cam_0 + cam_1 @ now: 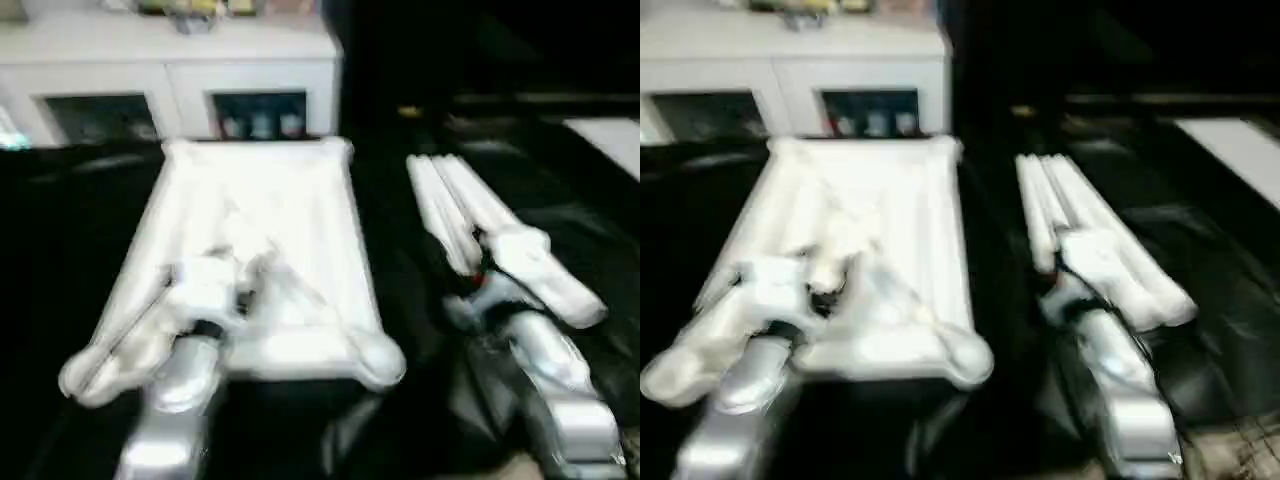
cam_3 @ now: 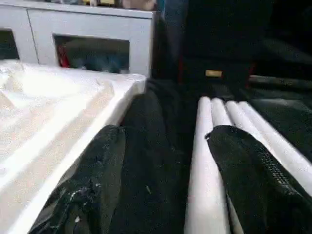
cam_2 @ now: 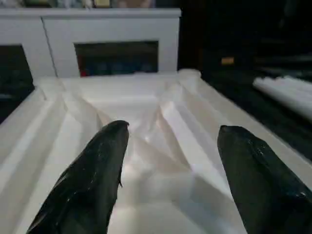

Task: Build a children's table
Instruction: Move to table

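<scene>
Over the legs (image 2: 214,161), the right gripper (image 2: 165,170) hangs spread and empty (left gripper (image 3: 168,170) likewise, over the tabletop (image 3: 161,126)); straddle one leg squarely, then close.

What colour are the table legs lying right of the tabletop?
White. The legs show best in the right wrist view, on the black surface.

Both head views smear with motion blur, edges soft everywhere. The white tabletop (image 1: 265,230) blows out to glare, its ribs nearly lost, and the legs (image 1: 470,215) glow too. The black cover (image 1: 1220,270) around them swallows detail, catching a few glossy highlights. Wrist views hold sharper, black tool fingers (image 3: 92,180) softly lit.
</scene>
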